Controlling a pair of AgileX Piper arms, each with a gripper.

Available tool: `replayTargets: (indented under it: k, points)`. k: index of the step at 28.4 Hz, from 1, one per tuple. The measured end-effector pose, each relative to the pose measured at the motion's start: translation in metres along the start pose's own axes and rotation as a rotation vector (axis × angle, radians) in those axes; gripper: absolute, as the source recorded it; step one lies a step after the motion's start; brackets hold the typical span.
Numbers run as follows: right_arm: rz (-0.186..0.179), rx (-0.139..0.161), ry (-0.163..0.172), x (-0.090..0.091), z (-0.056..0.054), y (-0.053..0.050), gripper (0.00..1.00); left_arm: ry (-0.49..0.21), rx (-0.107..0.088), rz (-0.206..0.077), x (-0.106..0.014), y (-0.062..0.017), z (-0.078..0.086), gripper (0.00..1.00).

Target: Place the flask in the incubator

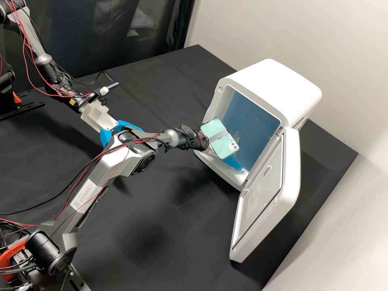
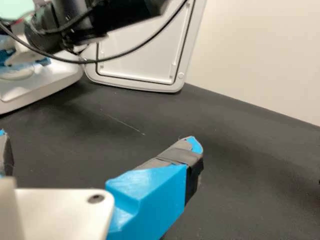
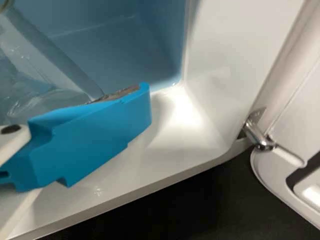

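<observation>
With the door (image 1: 266, 194) open, the right fingers (image 3: 95, 125) are open beside the flask (image 3: 35, 75) inside the incubator (image 1: 279, 89), centre-right of the high view; withdrawal apparently remains, and the left fingers (image 2: 165, 185) stand apart, empty.

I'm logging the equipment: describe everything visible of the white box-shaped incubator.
Glossy white plastic incubator with rounded corners stands on the black bench. Its pale blue chamber is open; the door, on a metal hinge, is swung wide, inner panel showing. The right gripper is open beside a clear flask just inside its sill.

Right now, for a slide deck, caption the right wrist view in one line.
Right gripper stands open beside the clear flask at the mouth of the open incubator.
</observation>
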Motion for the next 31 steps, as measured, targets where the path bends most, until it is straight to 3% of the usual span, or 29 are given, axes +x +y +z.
replayTargets:
  k: [4,5,9,12,13,15,17,21,23,26,31]
  points:
    - [-0.016,-0.008,-0.005,-0.002,0.003,-0.003,1.0,0.008,-0.002,0.005,-0.001,0.0016,-0.003,1.0]
    - [-0.025,0.004,-0.008,-0.004,0.005,-0.004,1.0,0.008,-0.002,0.005,-0.001,0.0015,-0.003,1.0]
    - [-0.019,0.026,0.014,-0.018,0.008,0.0,1.0,0.008,-0.001,0.008,-0.001,0.0025,-0.003,1.0]
    - [-0.006,0.025,0.044,-0.029,0.012,0.001,1.0,0.015,-0.002,0.011,-0.001,0.0035,-0.005,1.0]
    - [-0.002,0.05,0.058,-0.034,0.013,0.002,1.0,0.016,-0.002,0.014,-0.002,0.0042,-0.006,1.0]
    - [0.0,0.053,0.078,-0.039,0.014,0.003,1.0,0.018,-0.003,0.015,-0.002,0.0045,-0.006,1.0]
    - [0.0,0.078,0.098,-0.046,0.016,0.003,1.0,0.02,-0.003,0.015,-0.002,0.0047,-0.007,1.0]
    - [-0.007,0.106,0.112,-0.053,0.02,0.003,1.0,0.018,-0.002,0.014,-0.002,0.0046,-0.007,1.0]
    - [-0.015,0.145,0.113,-0.056,0.025,0.003,1.0,0.018,-0.001,0.015,-0.002,0.0049,-0.006,1.0]
    - [-0.02,0.156,0.129,-0.062,0.029,0.005,1.0,0.016,0.0,0.02,-0.003,0.0061,-0.006,1.0]
    - [-0.028,0.206,0.151,-0.08,0.04,0.009,1.0,0.016,0.0,0.024,-0.003,0.0074,-0.006,1.0]
